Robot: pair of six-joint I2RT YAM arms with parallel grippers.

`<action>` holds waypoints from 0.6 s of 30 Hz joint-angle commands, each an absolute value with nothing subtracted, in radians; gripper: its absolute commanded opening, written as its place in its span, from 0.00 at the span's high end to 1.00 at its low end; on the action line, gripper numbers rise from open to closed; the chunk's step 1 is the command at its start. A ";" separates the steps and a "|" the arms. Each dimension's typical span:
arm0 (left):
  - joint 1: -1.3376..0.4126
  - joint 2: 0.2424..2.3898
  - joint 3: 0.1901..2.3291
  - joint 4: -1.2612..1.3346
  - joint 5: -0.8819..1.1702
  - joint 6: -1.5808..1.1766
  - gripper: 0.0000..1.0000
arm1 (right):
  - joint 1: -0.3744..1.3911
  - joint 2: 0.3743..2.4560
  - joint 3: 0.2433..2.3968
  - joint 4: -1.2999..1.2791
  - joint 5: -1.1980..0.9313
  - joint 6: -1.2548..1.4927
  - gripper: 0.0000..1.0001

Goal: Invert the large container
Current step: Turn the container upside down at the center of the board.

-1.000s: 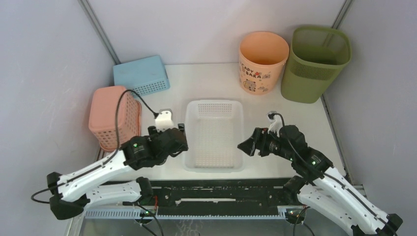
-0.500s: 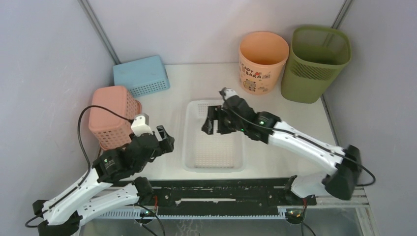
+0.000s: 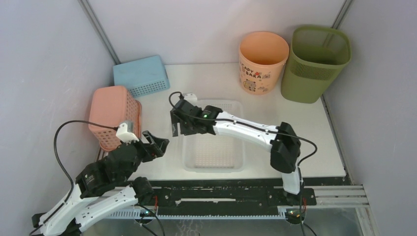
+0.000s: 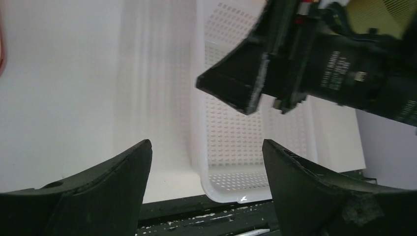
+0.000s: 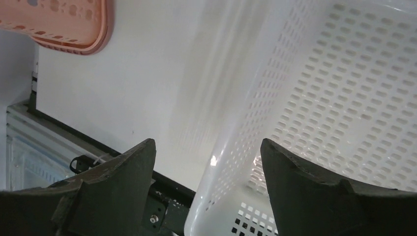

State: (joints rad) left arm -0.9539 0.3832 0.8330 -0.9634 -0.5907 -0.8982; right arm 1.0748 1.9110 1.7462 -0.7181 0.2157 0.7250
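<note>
The large container (image 3: 317, 64), a white perforated tray, stands upright with its mouth up at the middle of the table. My right gripper is near it. My right arm reaches across to the left, and my right gripper (image 3: 178, 129) hangs open over the left rim of the white tray (image 3: 216, 147). In the right wrist view the right gripper (image 5: 206, 142) is empty above that rim. My left gripper (image 3: 161, 143) is open and empty by the tray's near left corner; in its own view the left gripper (image 4: 205, 145) faces the right gripper's black finger (image 4: 236, 83).
A peach bucket (image 3: 262, 61) stands just left of the green bin. A blue basket (image 3: 141, 74) lies at the back left and a pink basket (image 3: 114, 118) at the left edge. Bare white table (image 3: 314, 132) lies in front of the bin.
My right arm has swung from the tray's right side across it to its left rim. My left arm has drawn back towards the near left. Both grippers stayed open.
</note>
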 commanded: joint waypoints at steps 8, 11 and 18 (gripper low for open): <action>-0.950 0.283 0.840 -0.931 -0.527 -0.879 0.14 | 1.100 2.185 2.028 -0.902 0.382 0.798 0.13; -0.950 0.257 0.846 -0.939 -0.525 -0.879 0.15 | 1.094 2.222 2.049 -0.926 0.406 0.810 0.13; -0.950 0.248 0.854 -0.938 -0.511 -0.868 0.14 | 1.075 2.290 2.081 -0.963 0.442 0.830 0.14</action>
State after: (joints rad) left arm -0.9539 0.2478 0.8330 -0.9569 -0.5335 -0.8967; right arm 1.0821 2.2761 2.0224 -0.9375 0.3904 0.8001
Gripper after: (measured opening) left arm 0.856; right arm 0.868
